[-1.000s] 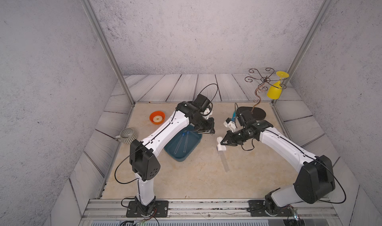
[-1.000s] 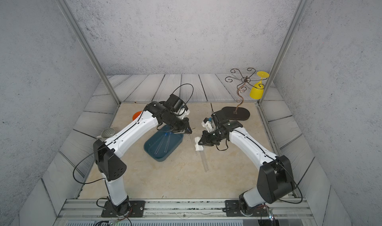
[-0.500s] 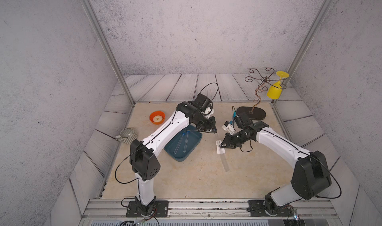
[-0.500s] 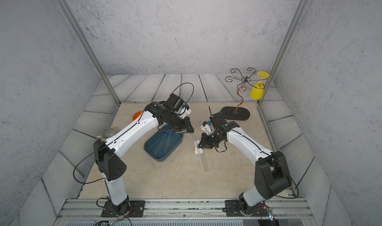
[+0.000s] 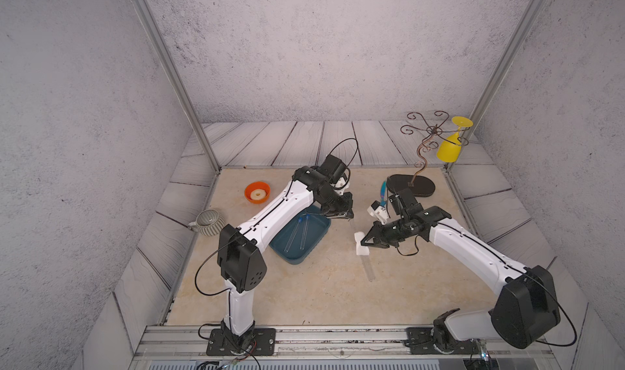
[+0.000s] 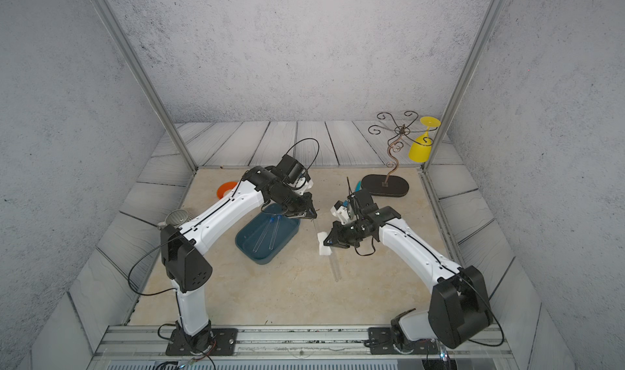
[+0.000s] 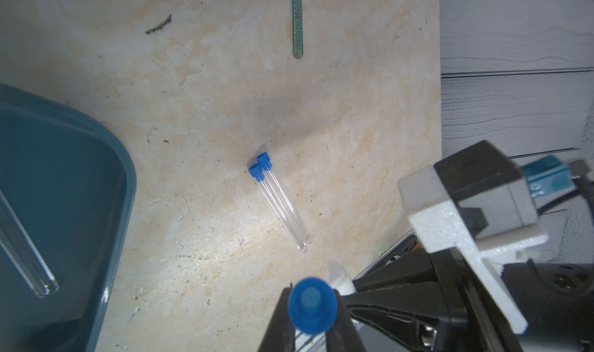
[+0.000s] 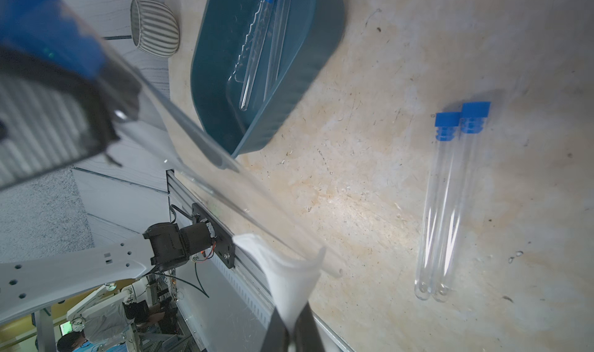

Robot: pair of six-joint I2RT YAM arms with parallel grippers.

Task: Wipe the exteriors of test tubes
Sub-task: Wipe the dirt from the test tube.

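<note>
Wipe [image 5: 360, 246] sliding slightly further down held tube [image 5: 368, 267] toward rounded tip than second ago; stroke judged mid-way. Left end effector [image 5: 349, 217] clamping capped end, tube slanting above desk [image 5: 321, 294]. Right end effector [image 5: 364, 245] pinching wipe, arm reaching in low. Tray tubes [image 5: 293, 234] lying in tray [image 5: 294, 258]; desk tubes [image 7: 281, 207] waiting.

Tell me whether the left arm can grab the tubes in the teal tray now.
Probably not yet: the tray lies uncovered near the left gripper, but its jaws are shut on another test tube that the right gripper holds a white cloth against.
</note>
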